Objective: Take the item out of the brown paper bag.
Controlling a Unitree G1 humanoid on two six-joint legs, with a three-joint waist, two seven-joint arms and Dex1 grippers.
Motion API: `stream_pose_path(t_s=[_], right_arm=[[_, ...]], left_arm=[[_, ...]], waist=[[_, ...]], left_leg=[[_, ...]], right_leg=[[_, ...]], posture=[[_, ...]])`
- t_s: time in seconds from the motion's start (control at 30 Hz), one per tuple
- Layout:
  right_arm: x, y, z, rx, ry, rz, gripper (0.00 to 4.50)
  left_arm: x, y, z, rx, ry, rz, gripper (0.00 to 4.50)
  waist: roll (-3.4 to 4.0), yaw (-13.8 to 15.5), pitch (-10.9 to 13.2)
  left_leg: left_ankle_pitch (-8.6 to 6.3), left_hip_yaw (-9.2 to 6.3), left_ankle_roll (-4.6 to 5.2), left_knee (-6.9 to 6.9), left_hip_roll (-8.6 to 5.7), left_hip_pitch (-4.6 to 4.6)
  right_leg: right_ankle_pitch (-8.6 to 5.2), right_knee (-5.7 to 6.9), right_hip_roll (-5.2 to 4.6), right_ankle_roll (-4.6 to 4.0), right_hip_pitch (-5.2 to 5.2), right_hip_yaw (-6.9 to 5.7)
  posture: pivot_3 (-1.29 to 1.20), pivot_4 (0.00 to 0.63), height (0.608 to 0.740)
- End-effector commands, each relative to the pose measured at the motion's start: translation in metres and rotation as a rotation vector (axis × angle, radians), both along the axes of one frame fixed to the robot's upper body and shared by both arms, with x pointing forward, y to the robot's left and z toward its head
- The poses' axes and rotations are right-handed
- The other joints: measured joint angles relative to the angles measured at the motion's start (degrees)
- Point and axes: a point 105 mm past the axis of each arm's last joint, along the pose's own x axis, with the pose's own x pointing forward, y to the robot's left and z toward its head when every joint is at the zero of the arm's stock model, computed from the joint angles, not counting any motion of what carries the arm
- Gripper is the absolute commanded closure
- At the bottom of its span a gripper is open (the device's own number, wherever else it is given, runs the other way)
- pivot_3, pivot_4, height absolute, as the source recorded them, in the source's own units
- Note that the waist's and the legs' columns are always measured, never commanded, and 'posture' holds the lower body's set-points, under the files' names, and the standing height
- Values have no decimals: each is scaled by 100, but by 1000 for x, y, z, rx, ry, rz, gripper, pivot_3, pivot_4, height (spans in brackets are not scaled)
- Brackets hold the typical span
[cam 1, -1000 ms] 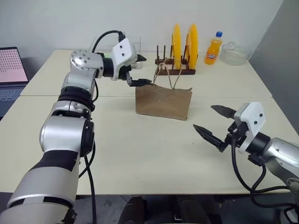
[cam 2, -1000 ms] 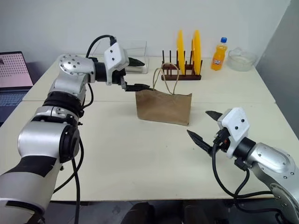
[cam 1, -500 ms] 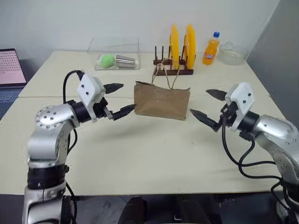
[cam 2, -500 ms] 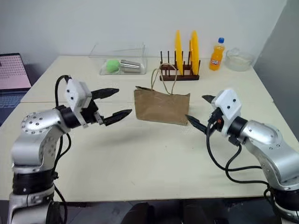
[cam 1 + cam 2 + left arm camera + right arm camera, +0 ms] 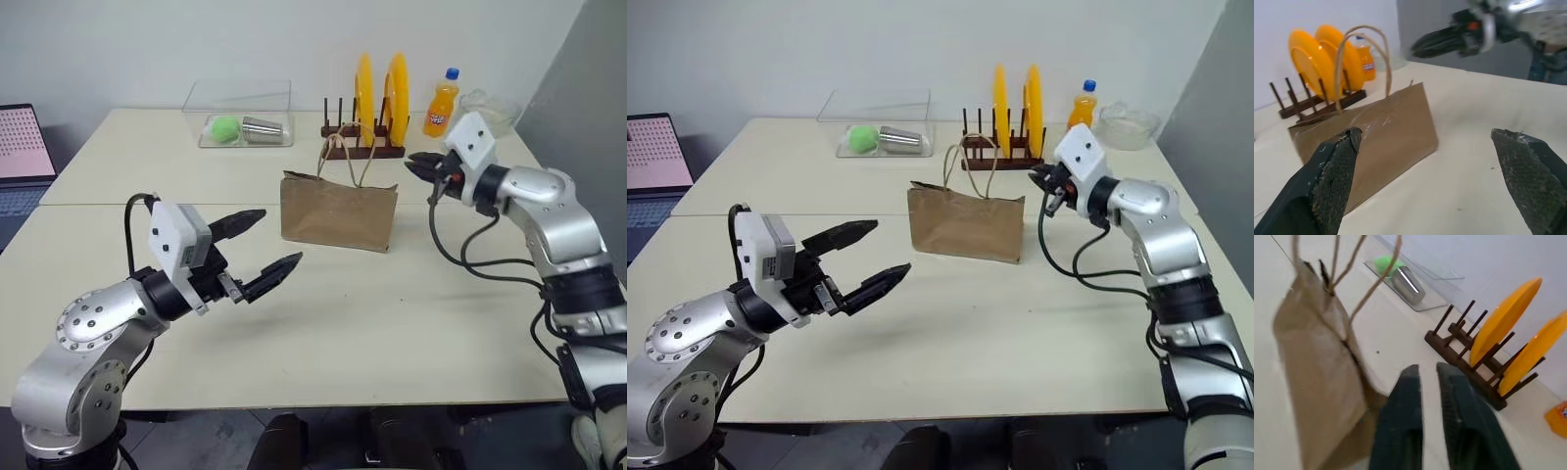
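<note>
Beige table (image 5: 323,323) — pale wall (image 5: 147,39)

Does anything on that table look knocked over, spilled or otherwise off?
Nothing looks spilled or broken. The brown paper bag stands upright mid-table, creased, its twine handles sticking up. Behind it the yellow plates sit on edge in their wooden rack, and the orange soda bottle stands upright. Only a metal cup lies on its side in the clear tray.
</note>
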Motion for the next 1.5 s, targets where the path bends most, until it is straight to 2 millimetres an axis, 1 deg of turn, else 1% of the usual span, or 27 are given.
stream_pose_path(t_s=[0.03,0.13,0.27,0.47,0.6,0.87,1.17,1.33,1.5], right_arm=[[20,3,13,-66,-50,-11,4471],[32,11,7,-157,-25,12,4471],[38,20,-3,-246,26,46,4471],[37,30,-22,-371,69,109,4471],[32,36,-28,-401,89,171,4471],[10,42,-32,-441,119,337,4471],[-16,44,-41,-464,149,429,4471],[-39,49,-48,-456,177,493,4471],[-68,51,-64,-446,226,545,4471]], left_arm=[[-4,-7,12,-5,-53,-28,0],[-3,-9,12,-9,-50,-32,0],[-2,-12,12,-7,-50,-44,0],[-4,-14,13,2,-53,-67,0],[-4,-14,13,5,-49,-70,0],[-7,-15,10,18,-41,-84,0],[-7,-17,9,32,-40,-118,0],[-14,-18,0,96,-20,-171,0],[-23,-6,-18,213,38,-218,0]], waist=[[0,1,0],[0,-4,0],[0,-14,0],[1,-26,0],[2,-61,1],[3,-60,2],[4,-56,2],[4,-52,2],[9,-47,5]], left_leg=[[0,0,-1,-1,0,-4],[1,2,-1,-1,-2,-8],[1,7,-2,-6,-1,-8],[1,7,-2,-6,-1,-8],[1,4,-3,-8,-1,-8],[0,0,-2,-9,-1,-8],[0,-2,-2,-10,-1,-8],[-1,-4,-2,-10,-1,-8],[-1,-9,-1,-12,-1,-8]], right_leg=[[0,0,-1,-1,-3,0],[1,-2,-3,-2,-5,1],[1,-4,-5,-2,-6,2],[2,-3,-6,-3,-7,2],[2,-2,-6,-3,-9,2],[2,-2,-6,-3,-8,0],[1,-3,-6,-3,-9,-2],[1,-4,-6,-2,-8,-3],[-1,-7,-6,-4,-8,-7]], posture=[[0,150,740],[0,150,740],[0,150,740],[0,150,740],[0,150,740],[0,150,740],[0,150,740],[0,150,740],[0,150,740]])
